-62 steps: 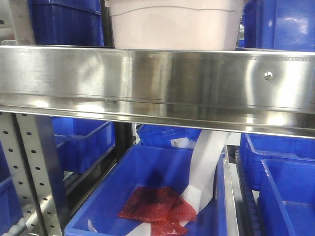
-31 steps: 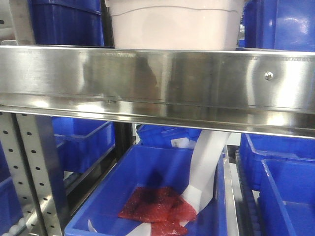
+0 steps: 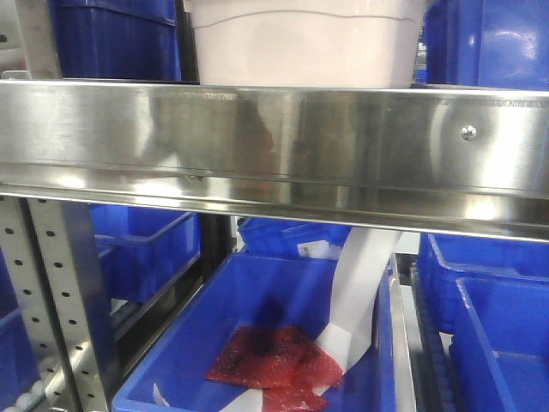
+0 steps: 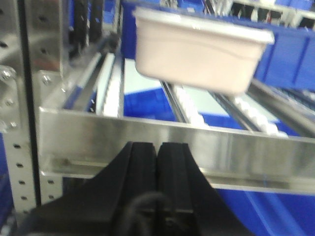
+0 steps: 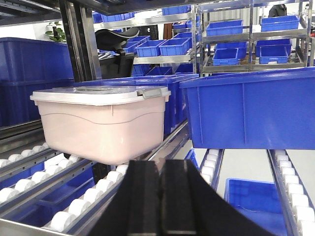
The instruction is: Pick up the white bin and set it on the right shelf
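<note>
The left gripper (image 4: 156,150) is sitting low in front of the shiny shelf (image 4: 147,135). Its jaws are pressed flat together and are holding nothing. It is well below the white bin (image 4: 197,56) and not touching it.

The white bin is sitting up on the roller tracks (image 5: 59,199) of the shelf, with its lid (image 5: 98,94) on top. In the front view, only its lower part (image 3: 304,47) is showing, just behind the wide front rail (image 3: 274,142).

The right gripper (image 5: 161,196) is waiting near the front of the rollers, just to the right of the bin. Its jaws are closed tight too, and they are gripping nothing.

Here is what could be going wrong from here. Both sets of jaws are shut, so if the arms are reaching in like this, they are only going to be poking the bin. The bin is resting on rollers, so a poke could be sending it rolling away to the back. The lid rim is sticking out, so a jaw could be catching it and tipping the bin. The big blue crate (image 5: 246,110) is standing close on the right, so the right arm could be bumping into it. The front rail is in the way too, so an arm could be knocking on it.
</note>
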{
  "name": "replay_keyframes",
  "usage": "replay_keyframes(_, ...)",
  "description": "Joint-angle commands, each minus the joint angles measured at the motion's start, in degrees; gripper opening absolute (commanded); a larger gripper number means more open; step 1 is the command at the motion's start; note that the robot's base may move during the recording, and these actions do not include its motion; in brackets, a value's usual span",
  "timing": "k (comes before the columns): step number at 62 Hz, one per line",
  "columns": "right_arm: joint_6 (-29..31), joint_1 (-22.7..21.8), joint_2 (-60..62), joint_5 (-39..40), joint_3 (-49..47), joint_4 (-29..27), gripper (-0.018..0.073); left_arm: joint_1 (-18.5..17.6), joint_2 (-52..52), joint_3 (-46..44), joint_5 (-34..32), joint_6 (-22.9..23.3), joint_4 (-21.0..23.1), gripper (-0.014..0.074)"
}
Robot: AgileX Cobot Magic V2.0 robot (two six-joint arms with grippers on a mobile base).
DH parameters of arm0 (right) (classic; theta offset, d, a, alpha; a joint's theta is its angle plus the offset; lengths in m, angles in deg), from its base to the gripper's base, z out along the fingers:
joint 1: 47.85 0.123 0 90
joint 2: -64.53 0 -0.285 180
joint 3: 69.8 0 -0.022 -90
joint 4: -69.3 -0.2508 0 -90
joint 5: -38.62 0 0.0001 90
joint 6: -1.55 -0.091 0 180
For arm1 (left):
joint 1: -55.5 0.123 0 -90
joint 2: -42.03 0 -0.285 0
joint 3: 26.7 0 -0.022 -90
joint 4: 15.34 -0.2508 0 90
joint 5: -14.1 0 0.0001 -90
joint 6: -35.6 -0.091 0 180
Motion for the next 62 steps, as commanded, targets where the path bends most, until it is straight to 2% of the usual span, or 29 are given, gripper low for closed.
replay_keyframes(1,0.1,0.0,-0.5,4.3,-1.5,-1.3,0.0056,-0.4,0.6,-1.3,-6.6,-0.1,2.0,-0.0117)
replay_keyframes(3,0.1,0.0,-0.5,4.3,-1.5,-1.3,0.0056,-0.4,0.6,-1.2,-7.3,-0.1,0.9,-0.0117)
replay_keyframes(6,0.1,0.0,-0.5,4.3,-1.5,-1.3,0.0056,-0.4,0.3,-0.7,-8.8,3.5,-4.6,-0.0117)
replay_keyframes(8,0.1,0.0,-0.5,4.3,-1.5,-1.3,0.0056,-0.4,0.1,-0.3,-8.8,8.2,-10.2,-0.0117)
replay_keyframes(11,0.1,0.0,-0.5,4.3,-1.5,-1.3,0.0056,-0.4,-0.6,0.4,-8.8,17.7,-17.9,-0.0116)
replay_keyframes(14,0.1,0.0,-0.5,4.3,-1.5,-1.3,0.0056,-0.4,-1.4,1.3,-8.8,23.9,-24.7,-0.0116)
replay_keyframes(15,0.1,0.0,-0.5,4.3,-1.5,-1.3,0.0056,-0.4,-1.8,1.8,-8.8,25.5,-27.0,-0.0116)
replay_keyframes(18,0.1,0.0,-0.5,4.3,-1.5,-1.3,0.0056,-0.4,-2.9,3.2,-9.8,26.8,-30.3,-0.0115)
replay_keyframes(22,0.1,0.0,-0.5,4.2,-1.5,-1.3,0.0056,-0.4,-5.1,6.2,-12.2,26.9,-31.6,-0.0115)
replay_keyframes(33,0.1,0.0,-0.5,4.2,-1.5,-1.3,0.0056,-1.0,-12.8,16.0,-18.5,26.9,-31.5,-0.0116)
replay_keyframes(45,0.1,0.0,-0.6,4.1,-1.5,-1.3,0.0056,-6.9,-15.0,24.6,-21.9,26.9,-31.5,-0.0116)
replay_keyframes(50,0.1,0.0,-0.6,4.1,-1.5,-1.3,0.0056,-8.4,-15.0,28.1,-26.2,26.9,-31.4,-0.0116)
replay_keyframes(56,0.1,0.0,-0.6,4.1,-1.5,-1.3,0.0056,-8.1,-15.0,28.4,-25.4,26.3,-31.6,-0.0116)
replay_keyframes(62,0.1,0.0,-0.6,4.0,-1.5,-1.3,0.0056,-6.8,-15.0,28.4,-26.7,23.3,-31.6,-0.0116)
